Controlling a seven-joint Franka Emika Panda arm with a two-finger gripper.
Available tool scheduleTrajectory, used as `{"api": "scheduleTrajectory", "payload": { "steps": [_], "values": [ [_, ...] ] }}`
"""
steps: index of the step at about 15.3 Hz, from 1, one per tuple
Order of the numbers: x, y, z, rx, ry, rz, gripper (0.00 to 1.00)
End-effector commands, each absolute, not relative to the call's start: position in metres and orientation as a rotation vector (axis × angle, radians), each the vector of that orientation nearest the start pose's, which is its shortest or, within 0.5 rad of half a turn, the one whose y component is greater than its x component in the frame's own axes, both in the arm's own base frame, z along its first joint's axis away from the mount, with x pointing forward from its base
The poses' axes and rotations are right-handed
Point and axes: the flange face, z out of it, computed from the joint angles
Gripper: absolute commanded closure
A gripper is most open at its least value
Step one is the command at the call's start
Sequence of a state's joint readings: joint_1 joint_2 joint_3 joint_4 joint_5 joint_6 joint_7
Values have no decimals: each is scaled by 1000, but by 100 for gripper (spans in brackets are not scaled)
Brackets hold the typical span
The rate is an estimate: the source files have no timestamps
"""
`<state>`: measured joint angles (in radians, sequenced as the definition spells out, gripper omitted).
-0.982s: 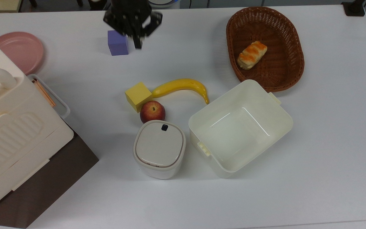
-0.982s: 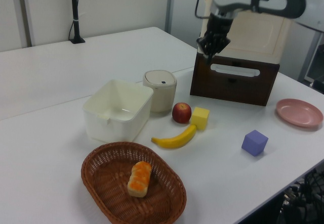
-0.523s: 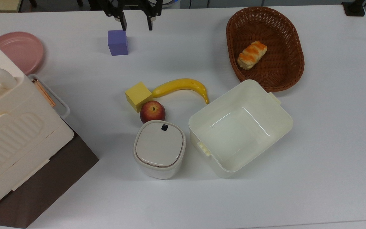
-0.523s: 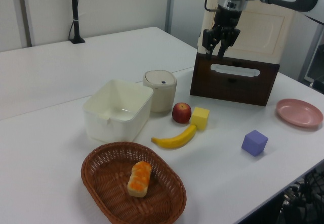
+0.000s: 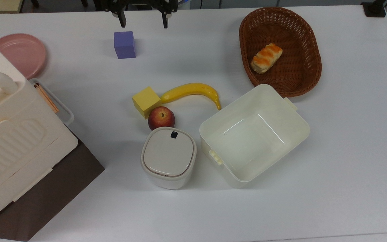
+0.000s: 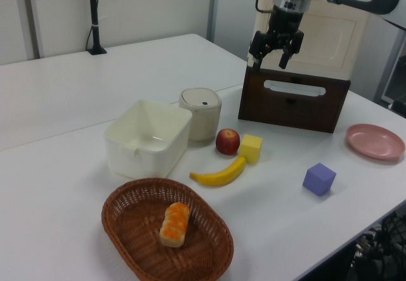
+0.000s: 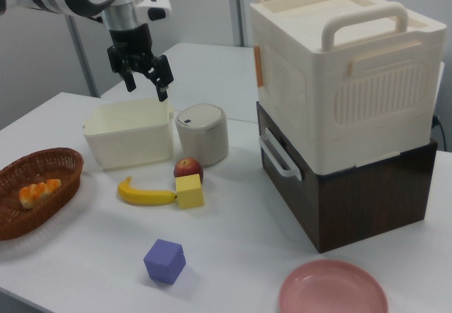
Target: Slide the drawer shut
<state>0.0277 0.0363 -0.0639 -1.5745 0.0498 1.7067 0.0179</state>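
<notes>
— Where's the drawer [image 7: 279, 159]?
— In the dark brown cabinet's front, at the right view's right, under the cream case.
— Pushed in?
— Flush with the front, white loop handle [image 6: 294, 88] sticking out.

Spread fingers [image 5: 122, 22] hang above the purple cube [image 5: 124, 44].

I see my hand [image 7: 145, 80] high in the air at about 11 o'clock in the right view, pointing down, its two fingers [image 5: 122, 21] spread wide, gripping nothing.
</notes>
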Motion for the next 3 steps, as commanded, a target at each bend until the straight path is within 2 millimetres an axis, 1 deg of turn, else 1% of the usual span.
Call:
{"api": "scheduleTrajectory", "payload": {
  "steps": [1, 3],
  "values": [
    [572, -7, 615, -3094, 117, -120, 0],
    [572, -7, 614, -3093, 119, -118, 0]
  ]
}}
